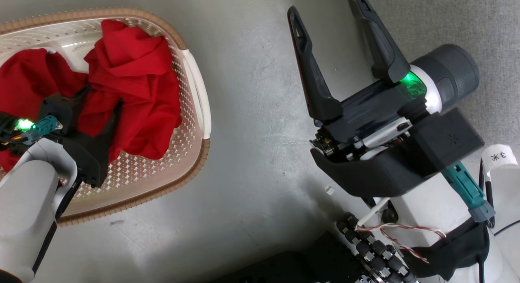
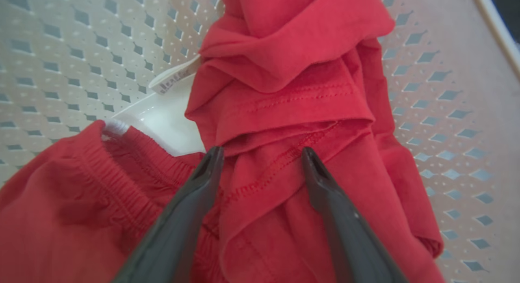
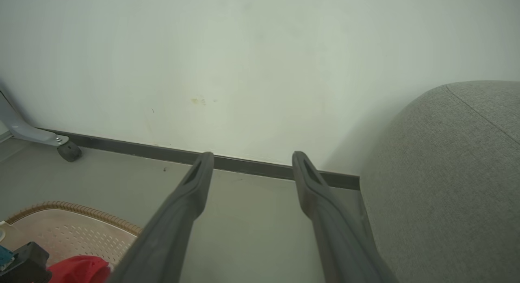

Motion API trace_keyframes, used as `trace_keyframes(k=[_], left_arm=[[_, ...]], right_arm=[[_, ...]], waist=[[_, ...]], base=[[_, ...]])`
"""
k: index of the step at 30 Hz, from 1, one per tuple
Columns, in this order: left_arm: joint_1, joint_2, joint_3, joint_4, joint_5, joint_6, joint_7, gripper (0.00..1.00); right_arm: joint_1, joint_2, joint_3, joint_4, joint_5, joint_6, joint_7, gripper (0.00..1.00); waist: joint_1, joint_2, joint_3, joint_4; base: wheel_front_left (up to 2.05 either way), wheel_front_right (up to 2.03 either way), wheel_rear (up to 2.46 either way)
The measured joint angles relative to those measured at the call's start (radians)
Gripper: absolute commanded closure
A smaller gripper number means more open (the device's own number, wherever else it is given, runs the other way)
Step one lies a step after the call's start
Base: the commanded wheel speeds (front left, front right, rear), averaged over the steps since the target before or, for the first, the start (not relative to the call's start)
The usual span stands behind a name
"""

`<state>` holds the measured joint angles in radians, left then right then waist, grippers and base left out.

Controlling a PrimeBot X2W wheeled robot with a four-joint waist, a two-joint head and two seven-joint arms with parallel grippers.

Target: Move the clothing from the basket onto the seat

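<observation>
- Your left gripper [image 2: 262, 153] is down in the basket [image 1: 195, 92] at the left, jaws apart astride a clothing [image 1: 130, 80] fold, ready to pinch.
- Your right gripper [image 3: 252, 156] hangs spread and empty near the seat [image 3: 447, 173] at the right, clear of the reach.

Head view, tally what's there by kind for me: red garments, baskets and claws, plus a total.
Red garments: 2, one nearer the basket's middle, one at its left
Basket: 1
Claws: 2, left claw and right claw, both open
Total: 5
</observation>
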<state>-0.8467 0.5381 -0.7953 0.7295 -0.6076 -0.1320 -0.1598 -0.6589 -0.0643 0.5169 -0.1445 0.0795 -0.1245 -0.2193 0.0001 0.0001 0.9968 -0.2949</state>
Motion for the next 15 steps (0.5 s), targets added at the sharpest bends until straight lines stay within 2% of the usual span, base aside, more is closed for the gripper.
trace_keyframes(k=[6,7,8,15], left_arm=[[-0.009,-0.003,-0.016,0.020,-0.015,0.000,0.000,0.00],[-0.009,-0.005,-0.016,0.023,-0.018,0.000,-0.001,0.45],[-0.010,-0.007,-0.016,0.025,-0.025,0.000,-0.005,1.00],[-0.011,-0.033,-0.030,0.047,-0.034,0.000,-0.029,1.00]], right_arm=[[0.014,0.000,0.001,-0.003,0.009,0.000,-0.007,0.00],[0.014,0.000,0.000,-0.002,0.010,0.000,-0.011,0.00],[0.014,0.000,-0.002,-0.002,0.010,0.000,-0.011,0.00],[0.014,0.001,-0.022,0.035,0.010,0.000,-0.020,0.00]], waist=[[-0.0002,-0.0002,0.006,-0.003],[-0.0002,-0.0001,0.006,-0.003],[-0.0002,-0.0002,0.006,-0.003],[-0.0002,-0.0002,-0.014,0.005]], base=[[0.00,0.00,0.00],[0.00,0.00,0.00],[0.00,0.00,0.00],[0.00,0.00,0.00]])
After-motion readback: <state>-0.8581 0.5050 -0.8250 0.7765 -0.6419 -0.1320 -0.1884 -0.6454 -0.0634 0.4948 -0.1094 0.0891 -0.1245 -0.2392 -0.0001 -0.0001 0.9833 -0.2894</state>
